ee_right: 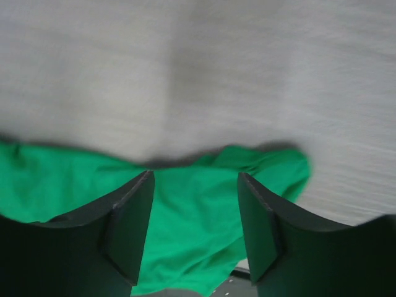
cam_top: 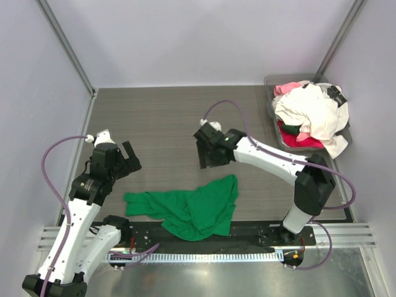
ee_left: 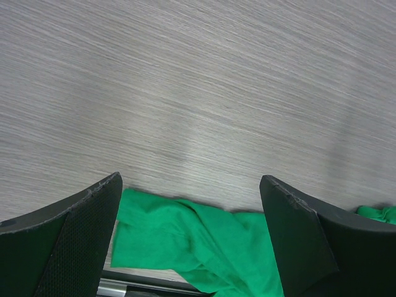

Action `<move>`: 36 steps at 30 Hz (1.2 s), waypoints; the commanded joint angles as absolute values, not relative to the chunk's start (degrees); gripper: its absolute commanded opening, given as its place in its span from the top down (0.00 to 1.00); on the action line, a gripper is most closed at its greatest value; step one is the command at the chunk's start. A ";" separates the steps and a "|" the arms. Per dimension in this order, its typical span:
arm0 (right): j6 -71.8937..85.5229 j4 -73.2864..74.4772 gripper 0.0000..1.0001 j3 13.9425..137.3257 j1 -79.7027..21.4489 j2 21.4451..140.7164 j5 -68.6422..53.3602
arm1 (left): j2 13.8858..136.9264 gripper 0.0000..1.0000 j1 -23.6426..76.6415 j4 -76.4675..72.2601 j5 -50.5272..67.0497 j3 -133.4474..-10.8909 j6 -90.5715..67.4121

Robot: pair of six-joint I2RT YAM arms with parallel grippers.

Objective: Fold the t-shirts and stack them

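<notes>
we are seeing the green t-shirt (cam_top: 189, 209) lying crumpled at the near edge of the counter (cam_top: 161, 117), left end effector (cam_top: 127, 158) hovering near its left end, jaws apart and empty, right end effector (cam_top: 210, 154) hanging over its far edge, jaws apart, other t-shirts (cam_top: 309, 111) sitting heaped in the far-right bin (cam_top: 270, 80)

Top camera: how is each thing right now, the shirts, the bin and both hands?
bin: heaped full, cloth hanging over its rim.
white shirt: unfolded, on top of the heap.
pink shirt: bunched at the bin's far corner.
red shirt: mostly buried under the white one.
green shirt: crumpled, unfolded, outside the bin.
left hand: open, empty.
right hand: open, empty.
</notes>
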State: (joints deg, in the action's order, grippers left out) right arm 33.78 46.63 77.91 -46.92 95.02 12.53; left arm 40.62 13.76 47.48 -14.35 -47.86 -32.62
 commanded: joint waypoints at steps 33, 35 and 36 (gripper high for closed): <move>43.33 54.58 0.64 89.82 -71.10 117.95 21.53 | 38.23 0.07 13.97 47.46 -15.73 -49.04 -32.96; 43.42 54.75 0.72 89.82 -71.10 117.95 21.97 | 38.23 0.07 13.89 47.46 -15.82 -49.04 -32.96; 43.50 54.76 0.76 89.82 -71.19 117.86 22.15 | 38.23 0.07 13.97 47.55 -15.82 -49.04 -32.96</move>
State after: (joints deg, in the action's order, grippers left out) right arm 42.65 53.04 88.73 -70.72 118.15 19.31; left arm 38.72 13.76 47.62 -15.03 -47.86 -32.60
